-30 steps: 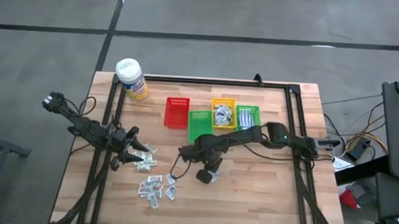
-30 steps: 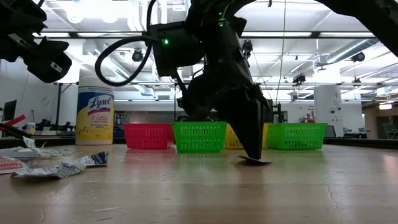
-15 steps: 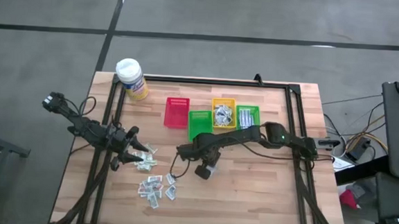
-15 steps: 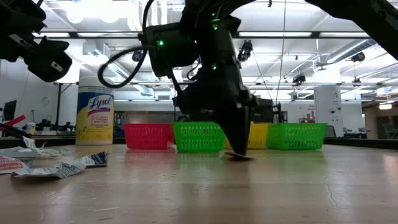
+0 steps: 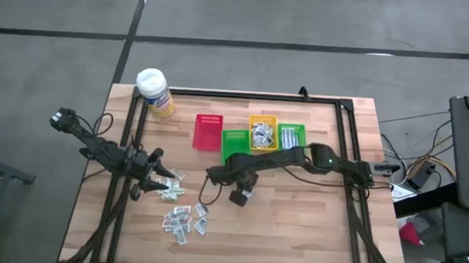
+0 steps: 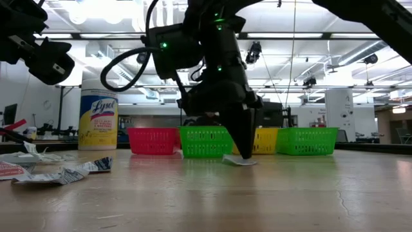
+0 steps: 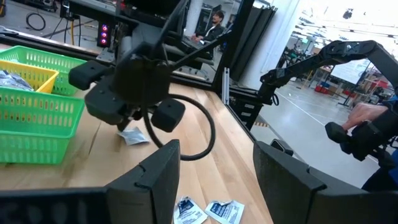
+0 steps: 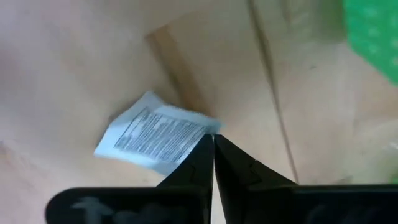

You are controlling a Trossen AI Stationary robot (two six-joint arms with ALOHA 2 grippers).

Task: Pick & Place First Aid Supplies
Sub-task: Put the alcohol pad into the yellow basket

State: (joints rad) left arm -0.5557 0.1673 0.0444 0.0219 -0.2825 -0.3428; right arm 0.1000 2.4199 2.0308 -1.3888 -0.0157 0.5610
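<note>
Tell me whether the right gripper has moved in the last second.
Yes. In the low view the right gripper, shut on a packet, shifted leftward toward the green bin.

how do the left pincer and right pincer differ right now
The left pincer stands open and empty over the loose packets; the right pincer is shut, pinching one white packet near the green bin. Only the right one is low over the table.

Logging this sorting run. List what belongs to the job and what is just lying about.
Job:
- packet pinched in the right gripper
- loose packets on the table
- red bin, two green bins, yellow bin
- left gripper, open, over the packets

Lying about:
- wipes canister
</note>
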